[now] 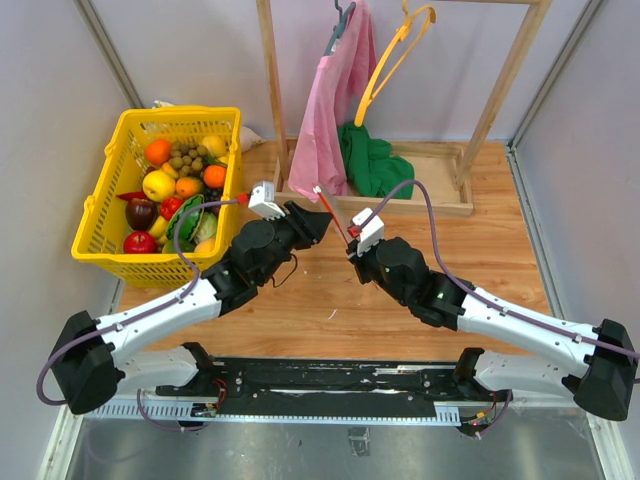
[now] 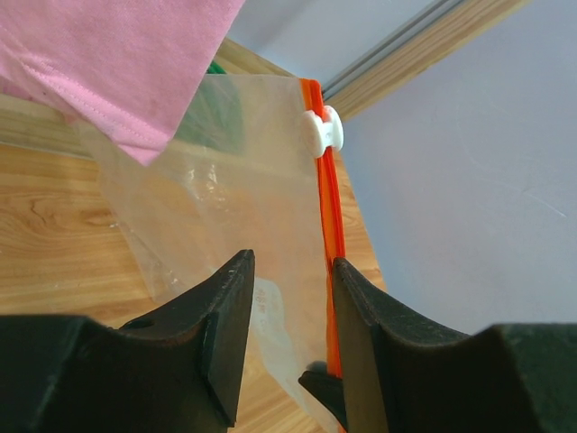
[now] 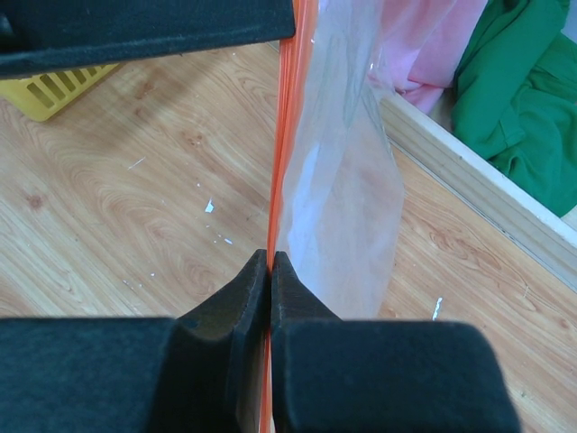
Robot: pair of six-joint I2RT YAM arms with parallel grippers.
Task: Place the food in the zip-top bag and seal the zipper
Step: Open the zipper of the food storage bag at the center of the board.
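The zip-top bag [image 2: 243, 171] hangs clear and crinkly between my two grippers above the wooden table. Its zipper [image 2: 329, 207] is a red-orange strip with a white slider [image 2: 322, 133] near its far end. My right gripper [image 3: 270, 262] is shut on the zipper [image 3: 287, 135], the bag [image 3: 343, 180] hanging to its right. My left gripper [image 2: 290, 307] is open, its jaws astride the bag's sheet, the zipper beside the right finger. In the top view the zipper [image 1: 333, 215] runs between the left gripper [image 1: 318, 225] and the right gripper [image 1: 355, 243]. The food [image 1: 158, 151] lies in the yellow basket [image 1: 100, 215] at far left.
A pink garment [image 1: 335, 100] and a yellow hanger [image 1: 395, 50] hang on a wooden rack behind the grippers. A green cloth [image 1: 372, 160] lies on the rack's base [image 1: 450, 205]. Grey walls close in both sides.
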